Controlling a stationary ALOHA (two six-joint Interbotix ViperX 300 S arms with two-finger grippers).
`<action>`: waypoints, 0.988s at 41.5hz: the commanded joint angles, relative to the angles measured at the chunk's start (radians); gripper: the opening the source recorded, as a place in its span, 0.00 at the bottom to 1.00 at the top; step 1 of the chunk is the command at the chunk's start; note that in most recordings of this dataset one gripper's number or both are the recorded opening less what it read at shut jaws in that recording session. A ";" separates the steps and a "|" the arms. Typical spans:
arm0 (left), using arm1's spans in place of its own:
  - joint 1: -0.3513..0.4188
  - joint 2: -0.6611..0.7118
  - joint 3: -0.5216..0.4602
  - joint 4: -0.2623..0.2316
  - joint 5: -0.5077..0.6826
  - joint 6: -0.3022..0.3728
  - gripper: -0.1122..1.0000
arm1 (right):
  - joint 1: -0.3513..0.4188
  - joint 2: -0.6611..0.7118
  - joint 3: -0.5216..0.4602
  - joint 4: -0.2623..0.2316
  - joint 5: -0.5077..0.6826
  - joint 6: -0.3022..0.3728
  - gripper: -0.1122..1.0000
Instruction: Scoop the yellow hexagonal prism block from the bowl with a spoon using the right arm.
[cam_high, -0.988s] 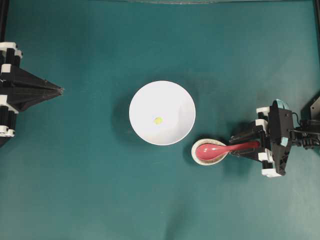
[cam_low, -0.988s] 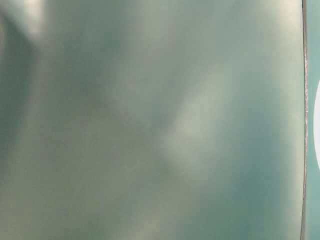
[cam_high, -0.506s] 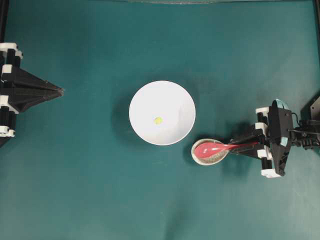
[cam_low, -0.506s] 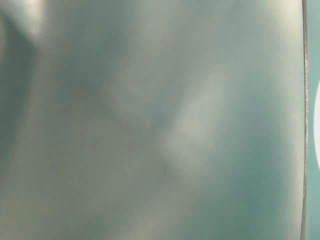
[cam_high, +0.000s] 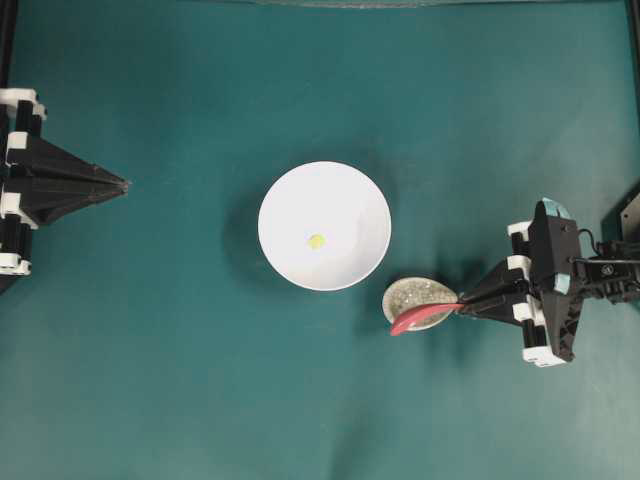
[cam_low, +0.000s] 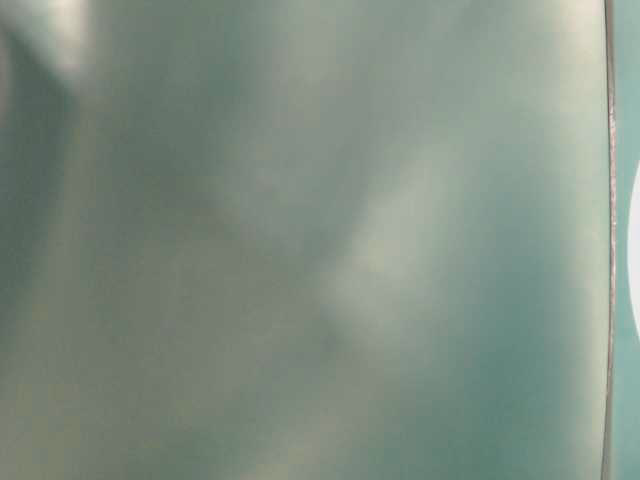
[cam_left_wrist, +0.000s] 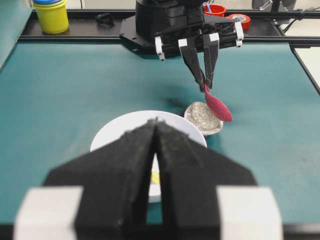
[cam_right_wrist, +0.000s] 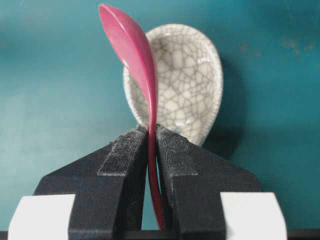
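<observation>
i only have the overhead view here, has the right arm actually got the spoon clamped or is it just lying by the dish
Observer: Clamped. In the right wrist view the right gripper pinches the spoon by its handle, turned on edge.
Operator: is it clear of the dish
Observer: The left wrist view shows the spoon's head hanging above the speckled dish, not resting in it.
Operator: anything left in that dish
Observer: Nothing; the right wrist view shows only its bare crackled glaze.
Operator: left arm in the way?
Observer: Its own camera shows the left gripper shut, pointing at the bowl from outside the near rim.
</observation>
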 joint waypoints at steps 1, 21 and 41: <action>0.002 0.008 -0.026 0.003 0.008 -0.006 0.10 | -0.009 -0.017 -0.015 0.023 -0.003 0.002 0.17; 0.002 0.011 -0.026 0.003 0.012 -0.006 0.10 | -0.023 -0.017 -0.028 0.067 0.058 0.003 0.24; 0.002 0.012 -0.026 0.003 0.012 -0.006 0.10 | -0.023 -0.017 -0.031 0.064 0.021 -0.012 0.55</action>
